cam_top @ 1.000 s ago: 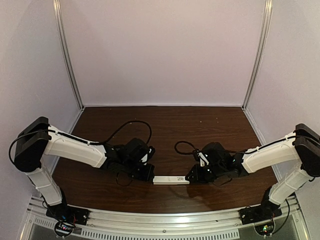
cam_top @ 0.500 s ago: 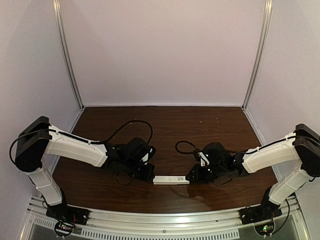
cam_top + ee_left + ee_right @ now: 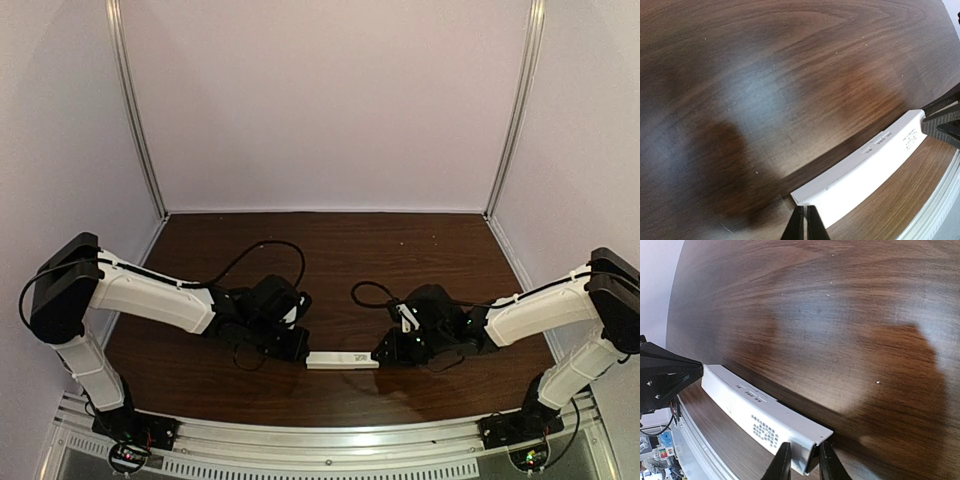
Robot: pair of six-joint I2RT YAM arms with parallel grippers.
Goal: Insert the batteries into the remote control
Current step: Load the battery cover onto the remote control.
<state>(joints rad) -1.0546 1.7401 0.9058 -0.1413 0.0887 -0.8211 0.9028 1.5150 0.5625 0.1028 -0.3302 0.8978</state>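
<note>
Where the two arms meet near the front of the table [image 3: 400, 250], the remote control [image 3: 342, 360] is found spanning the gap between them, one end toward each gripper. It is a slim, straight-edged bar of smooth white plastic, flat-faced with squared corners. Its upper face carries a small printed label [image 3: 765, 432] of dark text and a few short raised marks nearer mid-length.

Right gripper [image 3: 802, 460]: the two black fingers stand one on each side of the bar's near end and are closed against it, so this end is clamped.

Left gripper [image 3: 805, 220]: the fingers are drawn almost together, with only a thin slit between them, and their tips meet the opposite end of the bar. Whether they actually pinch the plastic cannot be told. From the right wrist view this gripper appears as a dark, matte wedge touching the far end.

A dark shadow band runs along the bar's far side. Whether the bar rests on the surface or is held just above it cannot be determined.

The table is dark brown wood-grain, glossy, with soft reflections and scattered pale specks. A ribbed aluminium rail [image 3: 330, 440] borders its near edge.
</note>
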